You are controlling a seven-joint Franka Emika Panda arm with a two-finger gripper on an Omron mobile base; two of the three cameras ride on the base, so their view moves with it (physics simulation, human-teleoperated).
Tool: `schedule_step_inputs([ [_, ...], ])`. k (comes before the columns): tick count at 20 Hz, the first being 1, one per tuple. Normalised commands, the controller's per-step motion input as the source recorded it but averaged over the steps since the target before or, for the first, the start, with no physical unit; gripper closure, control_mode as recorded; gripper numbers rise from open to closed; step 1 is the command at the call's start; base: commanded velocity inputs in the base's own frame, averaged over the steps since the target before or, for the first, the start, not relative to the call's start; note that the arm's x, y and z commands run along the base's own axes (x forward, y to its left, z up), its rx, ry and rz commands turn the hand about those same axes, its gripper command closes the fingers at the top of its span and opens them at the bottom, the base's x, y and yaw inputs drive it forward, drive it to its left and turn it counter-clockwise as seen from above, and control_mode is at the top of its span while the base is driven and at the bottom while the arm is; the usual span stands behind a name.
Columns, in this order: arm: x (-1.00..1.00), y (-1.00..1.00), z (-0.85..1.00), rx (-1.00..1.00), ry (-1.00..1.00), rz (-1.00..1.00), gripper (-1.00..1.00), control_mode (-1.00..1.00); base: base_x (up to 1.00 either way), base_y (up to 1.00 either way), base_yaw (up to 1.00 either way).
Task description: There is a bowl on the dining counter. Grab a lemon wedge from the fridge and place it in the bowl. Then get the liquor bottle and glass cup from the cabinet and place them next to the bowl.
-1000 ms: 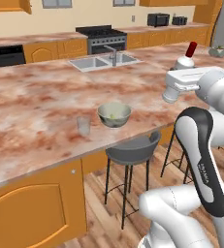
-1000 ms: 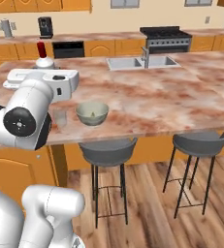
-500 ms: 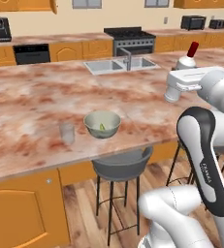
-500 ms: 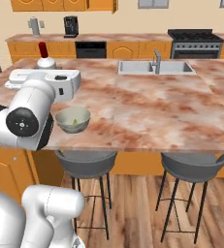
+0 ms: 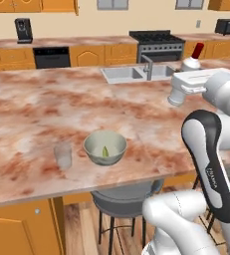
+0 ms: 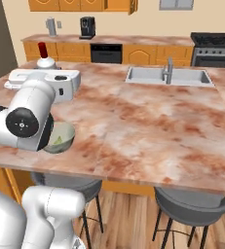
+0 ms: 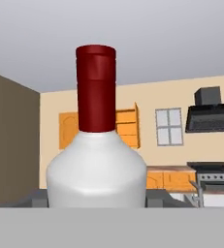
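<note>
On the bench [image 5: 32,114], going left to right in the left base view, stood one glass cup [image 5: 63,155], one bowl [image 5: 105,147] just beside it with one lemon wedge [image 5: 105,151] lying inside, and then the raised arm carrying one liquor bottle [image 5: 191,61]. The cup and bowl sat near the front edge, apart but close. The bottle was held upright above the bench at the right, well apart from the bowl, and was not yet set down.

The gripper [image 5: 178,94] was clasped on the bottle's white body; the jaws stood fairly wide, bearing on its sides. In the hand view the bottle's broad white shoulder [image 7: 97,169] and its red cap [image 7: 96,87] stood upright directly ahead.

Handling, as a judgement: the bottle appeared rigid, smooth-walled and probably weighty if full, so slippery under a side grip and liable to break if dropped or knocked. Its tall form and narrow neck make it prone to toppling on release. The wide body below the shoulder is the sound place to hold; the neck and cap offer poor purchase.

Count: one bottle, one cup, one bowl, one wedge. Two stools showed below the bench in the right base view, the right one [image 6: 192,206] only partly seen.
</note>
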Motion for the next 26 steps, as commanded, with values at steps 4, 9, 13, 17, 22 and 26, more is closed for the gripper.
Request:
schedule_step_inputs([
  [4,0.00,0.00,0.00,0.00,0.00,0.00,1.00,1.00,0.83,-0.19,0.14],
  [9,0.65,-0.43,-0.70,0.00,0.06,0.25,1.00,-1.00,0.00,0.00,0.00],
  [13,0.49,-0.32,-0.92,-0.06,0.14,0.36,1.00,-1.00,0.00,0.00,0.00],
  [17,0.18,-0.01,-0.63,-0.13,0.02,0.29,1.00,-1.00,0.00,0.00,0.00],
  [22,0.34,-0.01,-0.40,-0.08,0.00,0.19,1.00,-1.00,0.00,0.00,0.00],
  [26,0.49,-0.11,-0.52,0.00,0.01,0.16,1.00,-1.00,0.00,0.00,0.00],
])
